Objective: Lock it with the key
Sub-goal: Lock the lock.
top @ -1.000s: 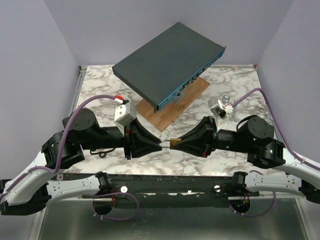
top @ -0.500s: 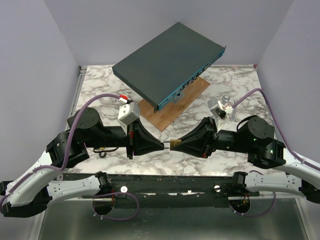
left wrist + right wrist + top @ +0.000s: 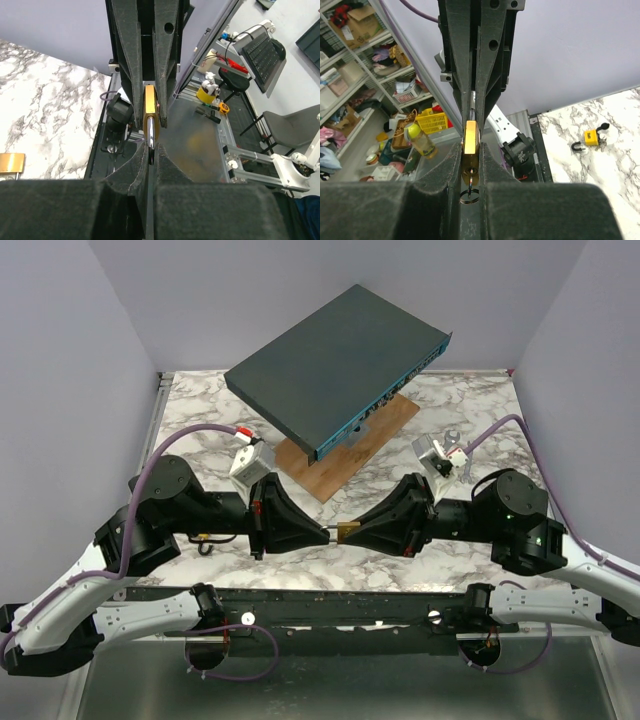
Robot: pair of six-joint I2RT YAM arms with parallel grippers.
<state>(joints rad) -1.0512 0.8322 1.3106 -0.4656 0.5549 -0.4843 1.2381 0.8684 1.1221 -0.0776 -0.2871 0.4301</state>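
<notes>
A brass padlock [image 3: 345, 530] hangs above the table's front middle, held between both grippers. My right gripper [image 3: 354, 530] is shut on the padlock body [image 3: 471, 142]. A key [image 3: 470, 173] with a small ring [image 3: 469, 195] sits in its keyhole, between my right fingers. My left gripper [image 3: 324, 531] is shut on the silver shackle [image 3: 150, 140]; the brass body [image 3: 150, 110] shows just beyond my fingertips, clamped by the other gripper's fingers.
A dark grey flat box [image 3: 340, 360] rests tilted on a wooden board [image 3: 385, 430] at the back middle. A second small brass padlock [image 3: 591, 137] lies on the marble table [image 3: 480, 405] under the left arm; it also shows in the right wrist view.
The left arm's wrist has rolled and its elbow has shifted slightly up and right. Both grippers stay joined at the padlock. The right arm has barely moved.
</notes>
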